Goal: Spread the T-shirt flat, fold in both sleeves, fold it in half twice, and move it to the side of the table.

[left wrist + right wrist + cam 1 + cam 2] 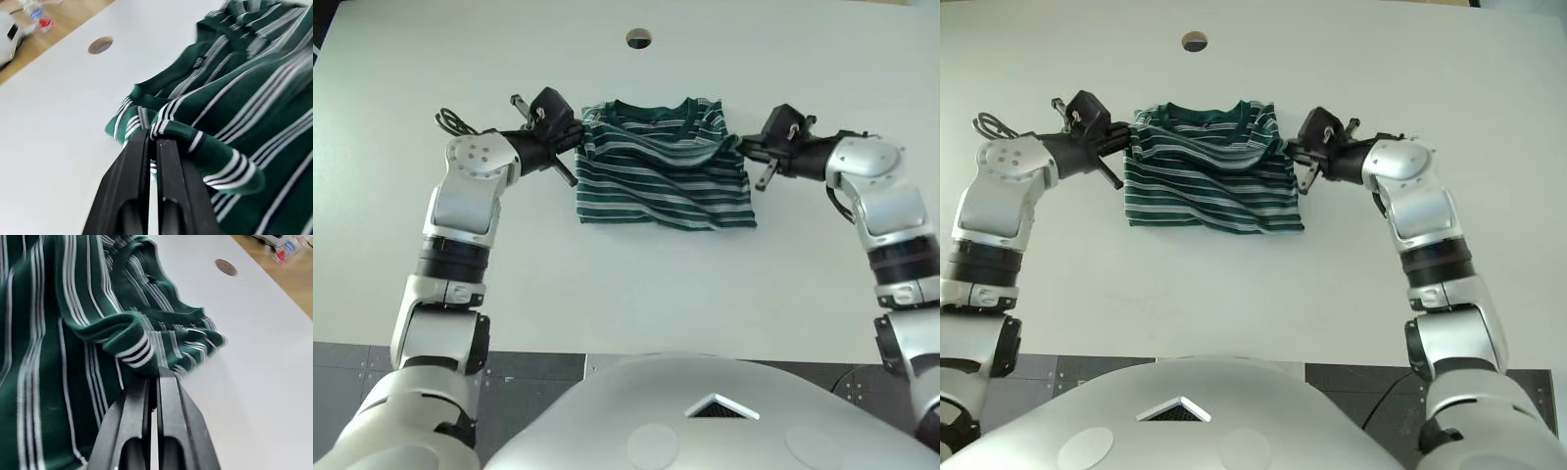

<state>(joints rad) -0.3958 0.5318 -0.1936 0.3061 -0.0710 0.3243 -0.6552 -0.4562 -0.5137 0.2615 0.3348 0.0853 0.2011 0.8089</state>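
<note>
Left fingers (132, 171), right fingers (134, 411) clamp T-shirt (661, 176) hem corners.

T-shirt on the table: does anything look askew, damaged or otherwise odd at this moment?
The T-shirt is not lying flat: diagonal wrinkles run across its chest, and the cloth bunches at both sides where the left pincer and right pincer each pinch a corner of the bottom hem. No damage is visible.
</note>
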